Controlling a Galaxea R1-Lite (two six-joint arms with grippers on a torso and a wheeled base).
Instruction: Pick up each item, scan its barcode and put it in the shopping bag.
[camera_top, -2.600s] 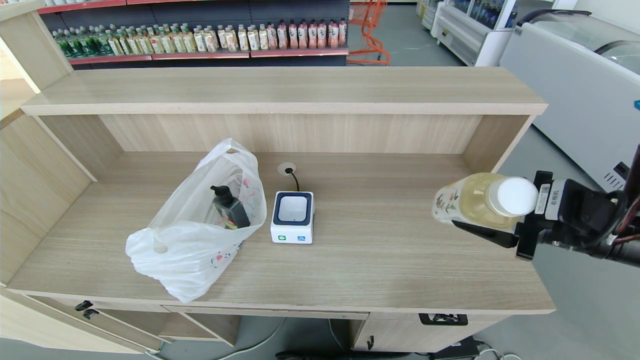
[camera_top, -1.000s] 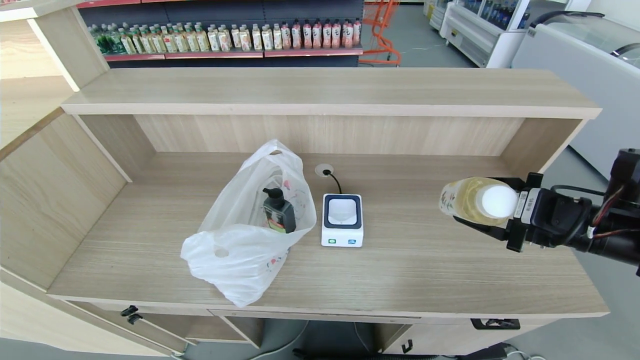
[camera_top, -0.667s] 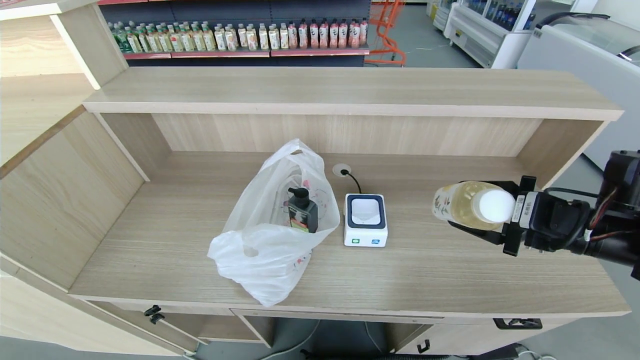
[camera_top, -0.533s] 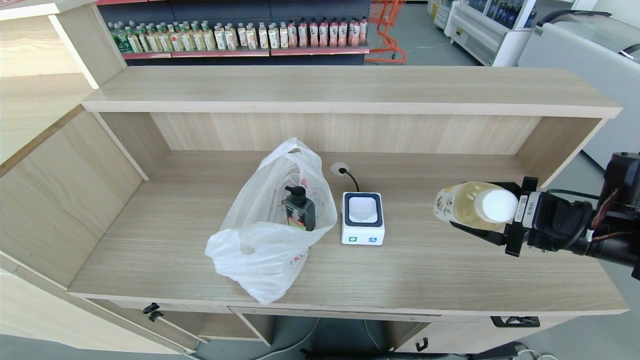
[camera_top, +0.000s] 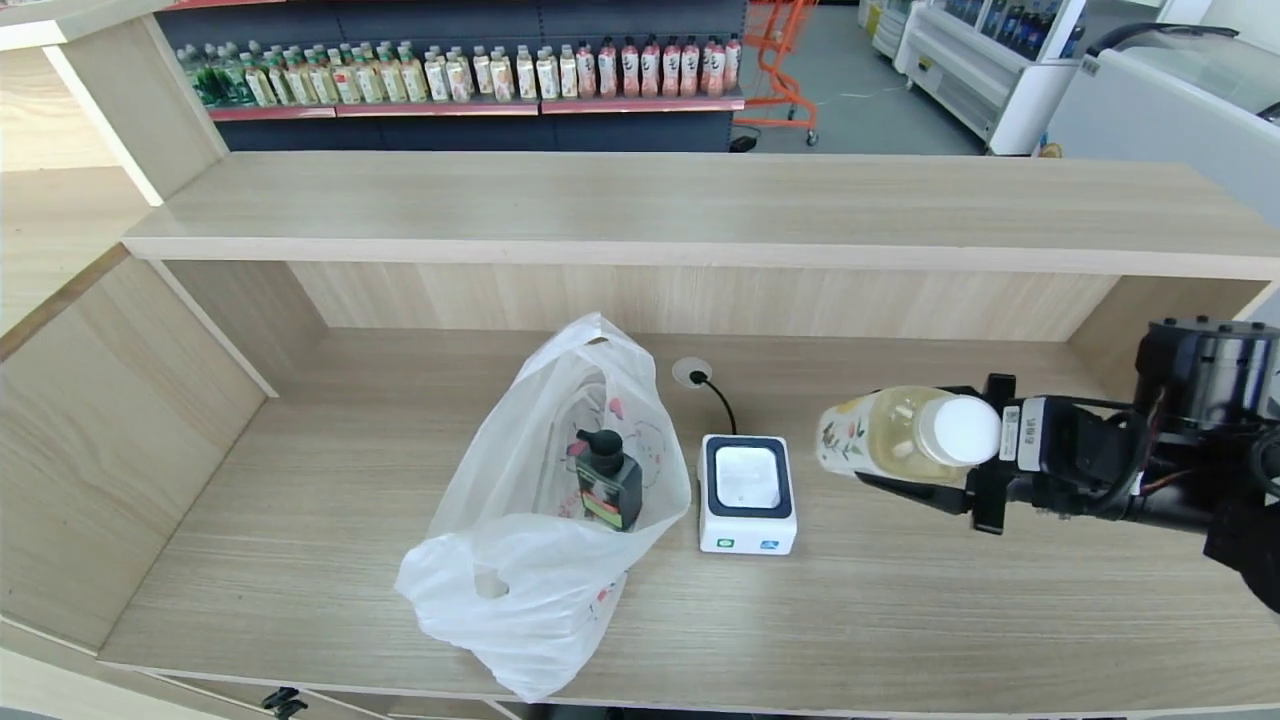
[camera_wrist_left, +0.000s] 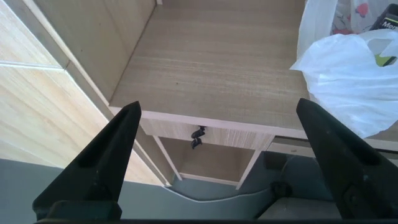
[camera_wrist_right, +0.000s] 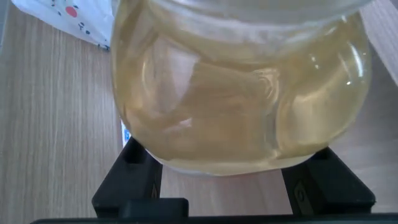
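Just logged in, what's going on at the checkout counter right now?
The right gripper has its jaws shut on a bottle of pale yellow drink, held on its side above the counter just right of the scanner. The shopping bag stands left of the scanner with a dark pump bottle inside. The left gripper hangs open by the counter's front edge, holding nothing.

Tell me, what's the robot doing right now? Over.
Right gripper shut on bottle, lying sideways just right of scanner. Left gripper open, holding nothing. Bare counter between bottle and scanner. Pump bottle in bag.
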